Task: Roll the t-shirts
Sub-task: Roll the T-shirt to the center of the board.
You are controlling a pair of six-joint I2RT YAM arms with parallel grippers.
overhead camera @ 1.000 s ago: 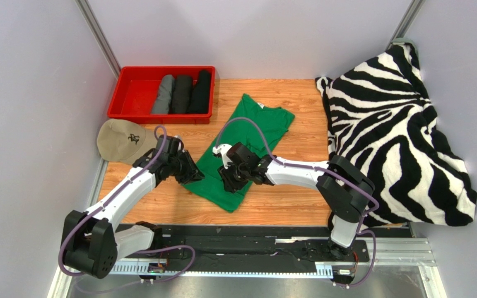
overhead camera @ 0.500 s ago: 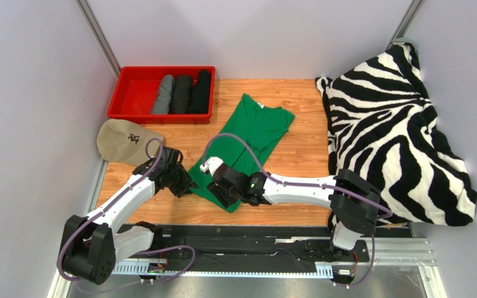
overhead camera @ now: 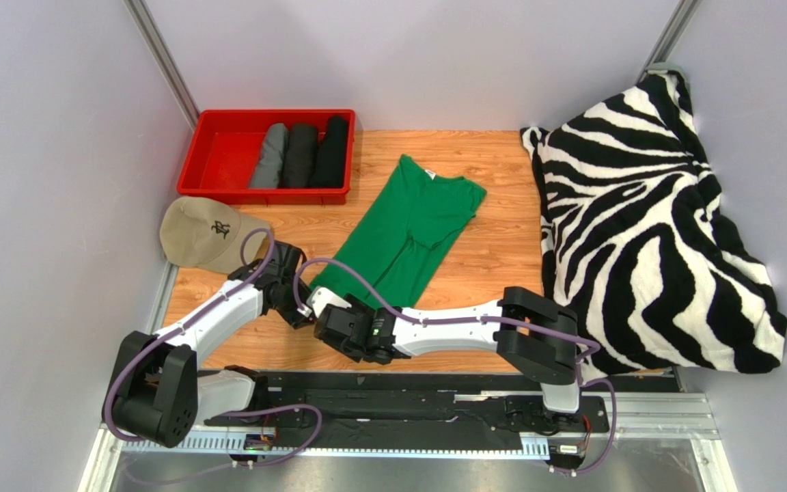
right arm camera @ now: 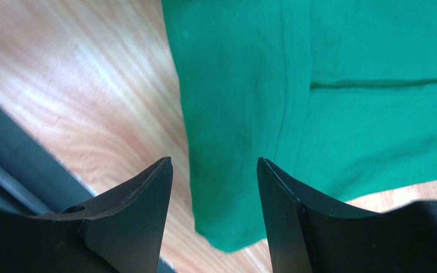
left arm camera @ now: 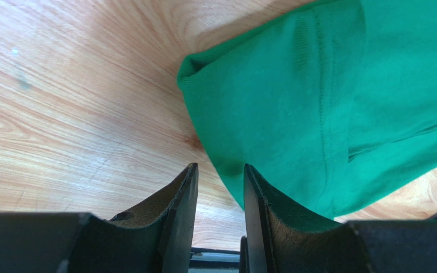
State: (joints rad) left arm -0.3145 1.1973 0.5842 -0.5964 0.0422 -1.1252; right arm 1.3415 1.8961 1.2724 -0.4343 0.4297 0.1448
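The bright green t-shirt [overhead camera: 413,220] lies folded lengthwise and flat on the wooden table, running diagonally with its hem end nearest me. My left gripper [overhead camera: 300,299] is open by a narrow gap at the left corner of the hem; in the left wrist view [left arm camera: 219,170] the green cloth [left arm camera: 295,114] lies just beyond and under the right finger. My right gripper [overhead camera: 344,326] is open and empty over the near hem corner; in the right wrist view [right arm camera: 214,162] the cloth [right arm camera: 317,57] lies between the jaws. A dark grey rolled shirt [overhead camera: 269,156] and two black rolled shirts [overhead camera: 300,154] lie in the tray.
The red tray [overhead camera: 221,154] stands at the back left. A beige cap [overhead camera: 201,232] lies behind my left arm. The zebra-striped blanket [overhead camera: 644,205] is heaped along the right side. The black base rail [overhead camera: 418,410] runs along the table's near edge.
Both grippers have moved down the shirt toward its near hem. The right gripper swung left and nearer to me; the left shifted slightly nearer. The shirt's lower end now shows less.
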